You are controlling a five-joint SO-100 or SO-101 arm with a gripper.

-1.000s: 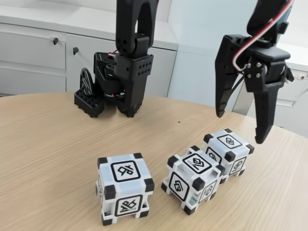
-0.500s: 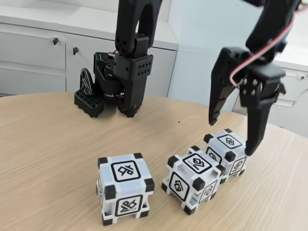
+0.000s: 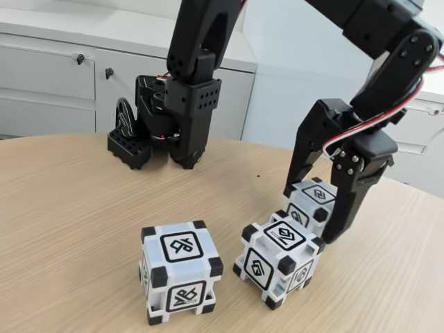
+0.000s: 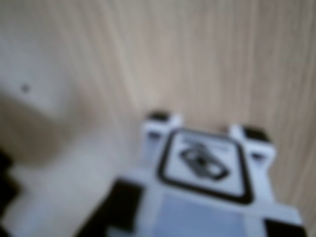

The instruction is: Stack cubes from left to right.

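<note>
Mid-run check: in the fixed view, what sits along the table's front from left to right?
White plastic cube with black corners standing alone → second white cube, turned corner-on → third white cube, behind it, with the black gripper straddling it, jaws open.

On my fixed view three cubes sit near the table's (image 3: 69, 208) front edge: left cube (image 3: 179, 277), middle cube (image 3: 277, 260), right cube (image 3: 311, 205) behind it.
</note>
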